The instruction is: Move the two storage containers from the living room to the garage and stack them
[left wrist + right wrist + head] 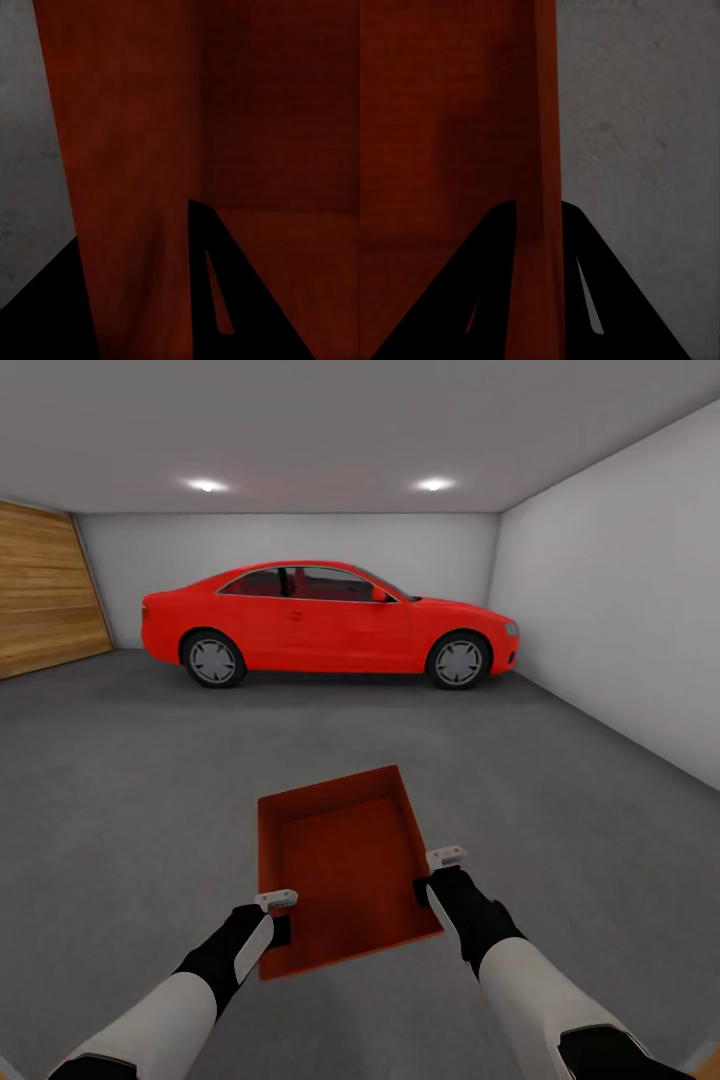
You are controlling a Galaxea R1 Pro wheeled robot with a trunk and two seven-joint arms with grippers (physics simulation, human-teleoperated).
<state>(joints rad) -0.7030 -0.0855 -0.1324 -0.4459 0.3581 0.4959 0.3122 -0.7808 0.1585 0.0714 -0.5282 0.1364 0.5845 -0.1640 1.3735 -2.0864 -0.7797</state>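
Note:
One orange-red storage container point(345, 860) hangs in front of me over the garage's grey concrete floor point(120, 780), open side up and empty. My left gripper point(278, 920) is shut on its left side wall near the near corner, and my right gripper point(432, 878) is shut on its right side wall. In the left wrist view the red wall point(135, 150) runs between the dark fingers point(240, 300). The right wrist view has the container's thin wall point(544, 150) pinched between both fingers point(607, 300). The second container is out of view.
A red car point(330, 620) stands across the far end of the garage. A wooden door point(40, 590) fills the left wall, and a plain white wall point(620, 610) runs along the right. Bare concrete stretches between me and the car.

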